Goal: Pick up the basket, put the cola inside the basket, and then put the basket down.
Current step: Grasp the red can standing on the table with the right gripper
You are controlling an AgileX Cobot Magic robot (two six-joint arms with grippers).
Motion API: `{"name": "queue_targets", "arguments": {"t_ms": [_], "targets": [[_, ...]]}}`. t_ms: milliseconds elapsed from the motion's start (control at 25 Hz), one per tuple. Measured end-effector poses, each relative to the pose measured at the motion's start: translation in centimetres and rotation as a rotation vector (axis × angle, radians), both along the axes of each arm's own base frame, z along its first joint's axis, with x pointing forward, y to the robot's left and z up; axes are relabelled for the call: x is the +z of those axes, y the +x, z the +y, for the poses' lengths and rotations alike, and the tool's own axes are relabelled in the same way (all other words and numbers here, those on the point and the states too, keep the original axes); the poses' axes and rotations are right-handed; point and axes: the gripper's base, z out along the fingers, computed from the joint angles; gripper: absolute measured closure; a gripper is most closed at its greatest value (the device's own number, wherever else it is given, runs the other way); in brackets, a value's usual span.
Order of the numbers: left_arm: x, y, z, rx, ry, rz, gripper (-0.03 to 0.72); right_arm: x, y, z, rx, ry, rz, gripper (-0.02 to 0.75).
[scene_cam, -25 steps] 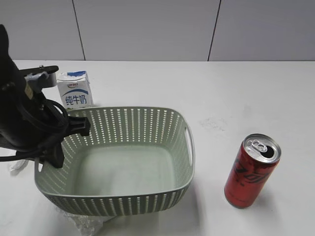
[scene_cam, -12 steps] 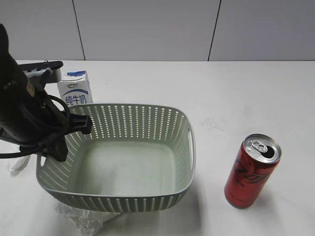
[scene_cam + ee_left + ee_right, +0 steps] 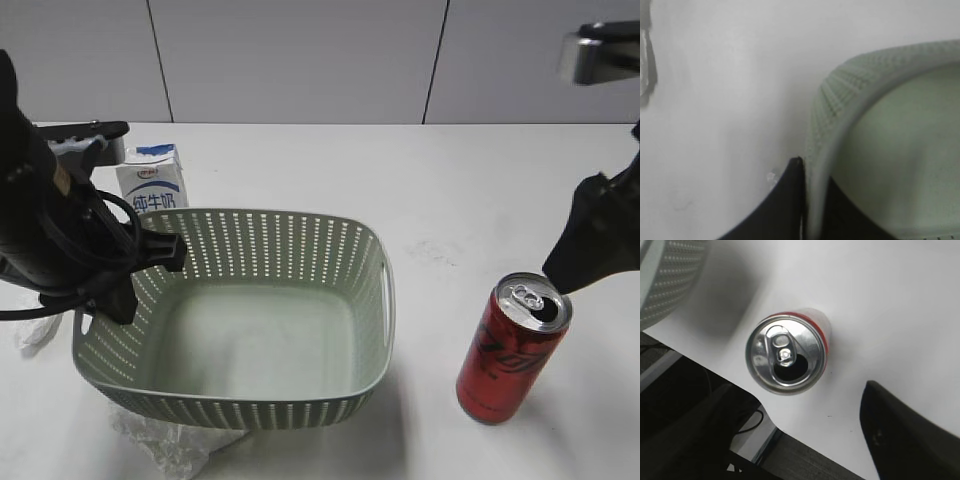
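Left tool was clamped on the left rim of the basket; the left wrist view showed one dark finger outside the wall and another dark part inside, the rim pinched between them. Basket was sage green with slotted walls, its left side tipped up a bit in the exterior view, near edge over some crumpled clear plastic lying on the white table. Whether the right side of the basket touched the table couldn't be told. Basket interior held nothing, just the solid floor. Cola stood upright on the table to the right of the basket, apart from it, red body with black lettering, silver top with the opening visible. Right wrist view looked straight down on the can top, with the basket corner at the upper left. Right tool hung just above and right of the cola, not touching it; one dark finger showed at the lower right of the wrist view, beside the can, so spread or pressed together couldn't be told from these pictures. Milk carton, white and blue, stood behind the basket's left rear corner, near the left arm.
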Motion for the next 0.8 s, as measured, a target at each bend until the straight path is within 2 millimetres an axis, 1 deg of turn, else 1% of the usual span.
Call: {"name": "queue_targets", "arguments": {"t_ms": [160, 320, 360, 640, 800], "targets": [[0.0, 0.0, 0.0, 0.0, 0.0, -0.001, 0.692, -2.6, 1.6, 1.1, 0.032, -0.066, 0.065, 0.155], [0.0, 0.0, 0.0, -0.001, 0.001, -0.002, 0.692, -5.0, 2.8, 1.4, 0.054, -0.143, 0.114, 0.155], [0.0, 0.0, 0.0, -0.001, 0.001, -0.002, 0.692, -5.2, 3.0, 1.5, 0.054, -0.145, 0.129, 0.155], [0.0, 0.0, 0.0, -0.002, 0.001, -0.003, 0.692, -5.4, 3.2, 1.8, 0.051, -0.138, 0.15, 0.155], [0.0, 0.0, 0.0, -0.002, 0.001, -0.003, 0.692, -4.9, 3.4, 1.8, 0.059, -0.154, 0.152, 0.155]]}}
